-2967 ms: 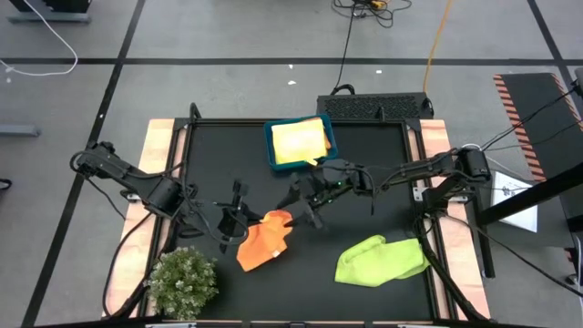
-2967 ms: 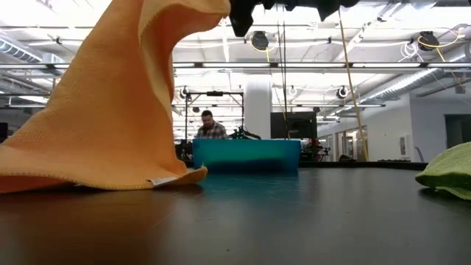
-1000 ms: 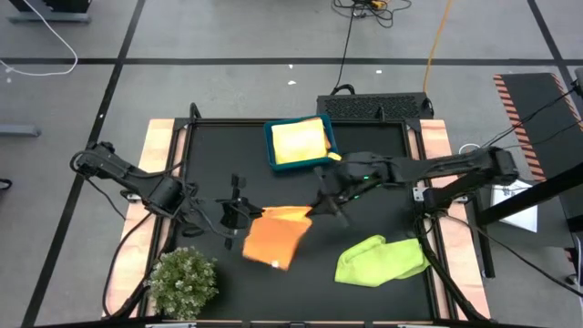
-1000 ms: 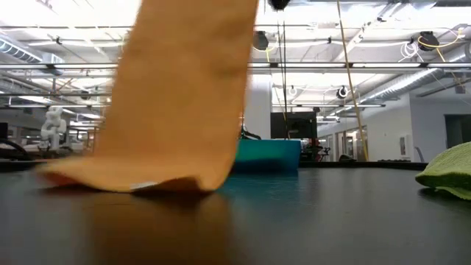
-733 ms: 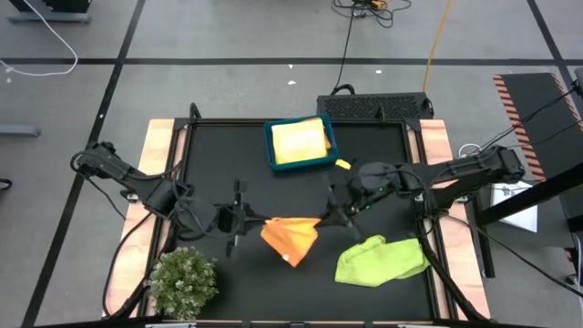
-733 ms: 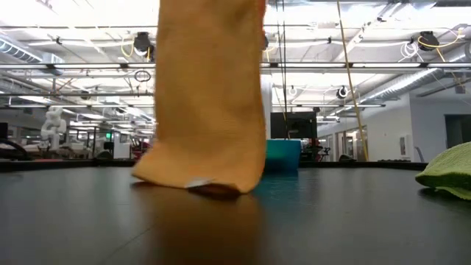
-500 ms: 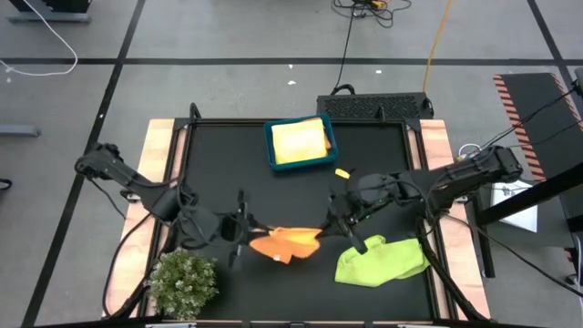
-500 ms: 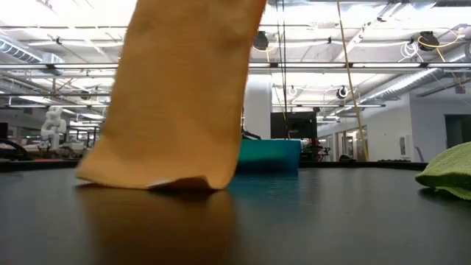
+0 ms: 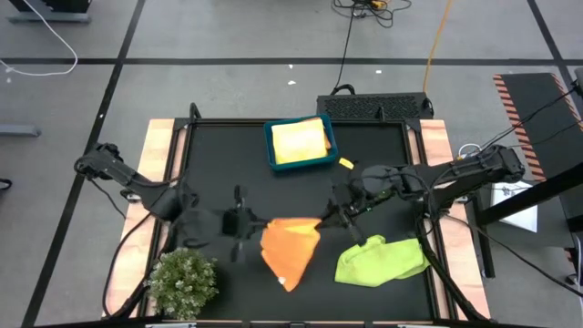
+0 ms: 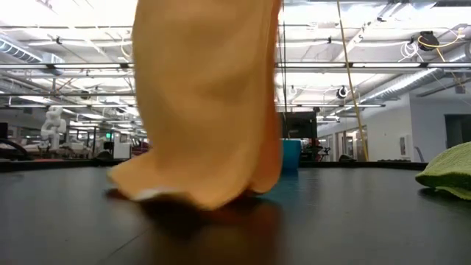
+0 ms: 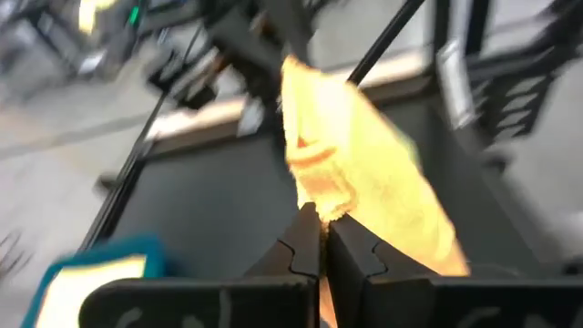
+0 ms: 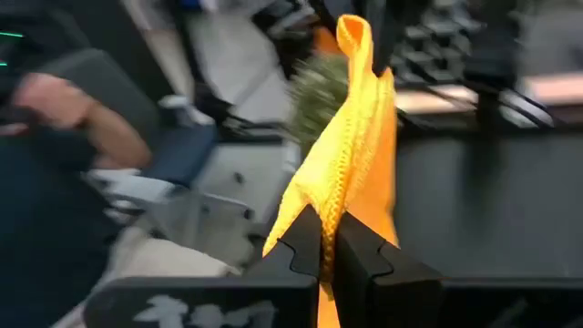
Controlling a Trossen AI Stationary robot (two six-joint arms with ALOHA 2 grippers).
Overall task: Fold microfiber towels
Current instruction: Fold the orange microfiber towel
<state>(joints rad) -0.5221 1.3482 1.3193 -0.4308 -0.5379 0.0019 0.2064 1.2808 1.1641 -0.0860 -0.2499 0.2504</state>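
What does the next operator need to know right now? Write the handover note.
Left pincer: shut on the orange towel.
Right pincer: shut on the same towel's other top corner.
Orange towel hangs between them, lower edge on the table.
Yellow towel lies in the blue bin: looks done.
Lime green towel lies crumpled, untouched.
Left: fold orange, then green.

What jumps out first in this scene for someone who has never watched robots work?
The orange towel is held up over the middle of the black table, pinched at one corner by the left gripper and at another by the right gripper, its lower edge brushing the tabletop. A crumpled lime green towel lies to its right, a yellow towel fills the blue bin at the far edge, and a small bushy plant stands at the near left corner.
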